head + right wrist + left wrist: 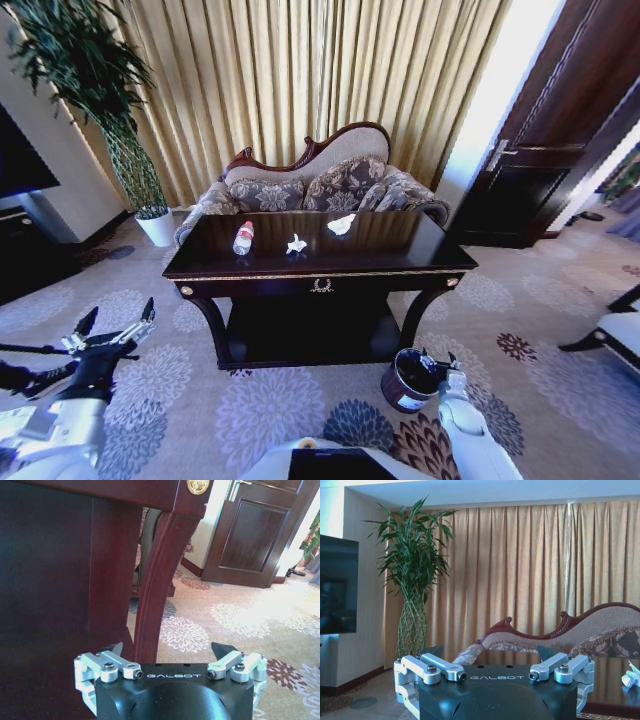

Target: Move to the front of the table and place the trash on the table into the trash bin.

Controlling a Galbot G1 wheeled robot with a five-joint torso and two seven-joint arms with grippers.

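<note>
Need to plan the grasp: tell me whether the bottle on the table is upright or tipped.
Tipped. In the head view the bottle lies on its side on the table, cap toward the far side, red label around its middle.

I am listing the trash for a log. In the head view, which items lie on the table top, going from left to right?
Clear plastic bottle → crumpled white tissue → pale wrapper-like piece, all on the table.

Trash (296, 243) on table (400, 250), bin (406, 381) beside.
</note>
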